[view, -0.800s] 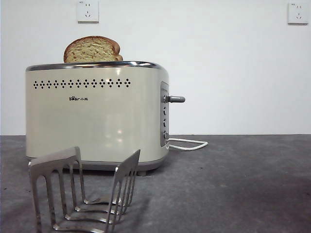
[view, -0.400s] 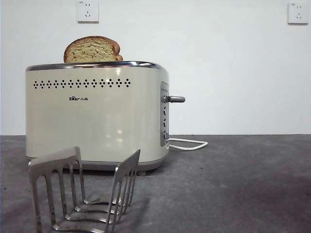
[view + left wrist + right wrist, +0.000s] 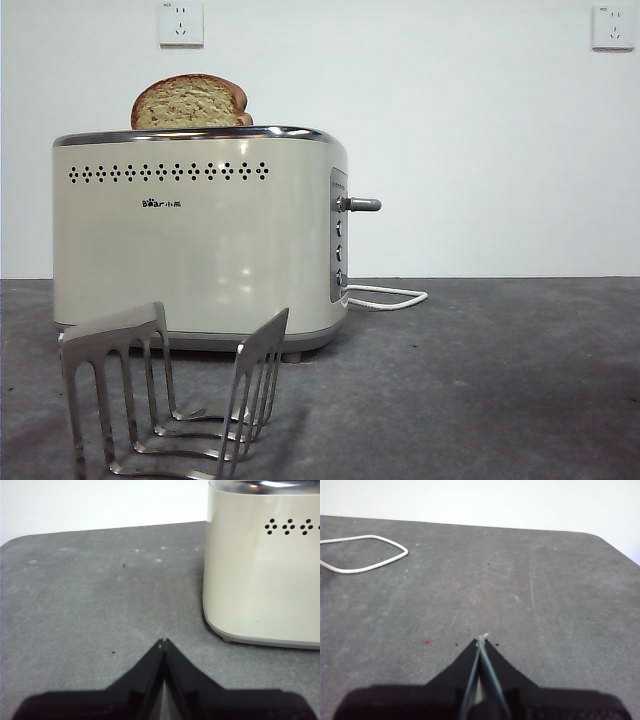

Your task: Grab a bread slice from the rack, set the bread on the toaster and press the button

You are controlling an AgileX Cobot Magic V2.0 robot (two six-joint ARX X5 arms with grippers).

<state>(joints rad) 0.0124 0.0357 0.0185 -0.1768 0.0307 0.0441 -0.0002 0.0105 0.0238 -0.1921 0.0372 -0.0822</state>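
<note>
The slice of bread (image 3: 190, 101) stands in the top of the cream toaster (image 3: 200, 240), its domed top sticking out above the chrome rim. The grey lever button (image 3: 362, 204) sticks out high on the toaster's grey end panel. The steel rack (image 3: 175, 390) stands empty in front of the toaster. My left gripper (image 3: 163, 642) is shut and empty, low over the table beside the toaster's end (image 3: 265, 570). My right gripper (image 3: 481, 640) is shut and empty over bare table. Neither arm shows in the front view.
The toaster's white cord (image 3: 390, 296) loops on the grey table (image 3: 480, 380) behind the end panel; it also shows in the right wrist view (image 3: 365, 555). Two wall sockets (image 3: 181, 22) are on the white wall. The table's rounded corners show in both wrist views.
</note>
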